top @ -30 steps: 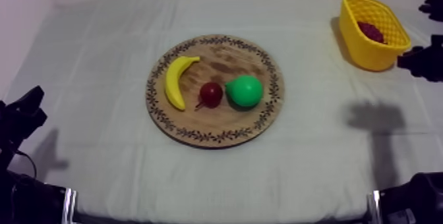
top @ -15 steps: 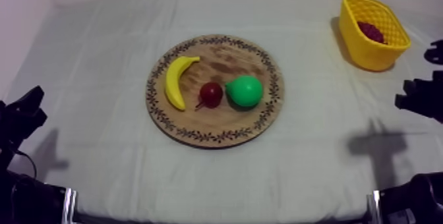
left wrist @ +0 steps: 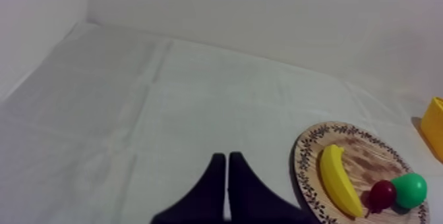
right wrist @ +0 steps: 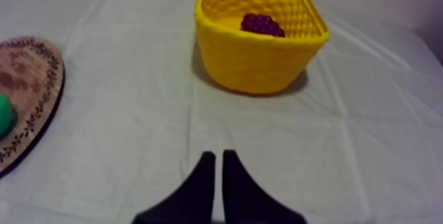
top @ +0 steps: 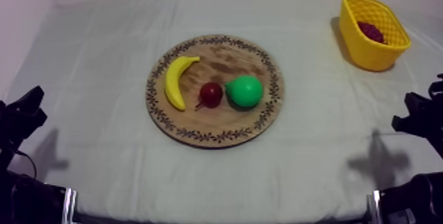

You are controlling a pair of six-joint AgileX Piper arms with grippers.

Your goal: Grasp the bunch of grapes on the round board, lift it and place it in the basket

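The dark purple bunch of grapes lies inside the yellow basket at the far right of the table; the right wrist view looks into the basket at the grapes. My right gripper hangs low at the right edge, well in front of the basket. Its fingers lie together as a narrow wedge, shut on nothing. My left gripper rests at the lower left, also shut on nothing.
The round wooden board sits mid-table and carries a banana, a small red fruit and a green pear. The left wrist view has the board off to the side of my left gripper.
My right arm has drawn back from beside the basket toward the near right edge, its shadow following. The left arm and the fruit have not moved.
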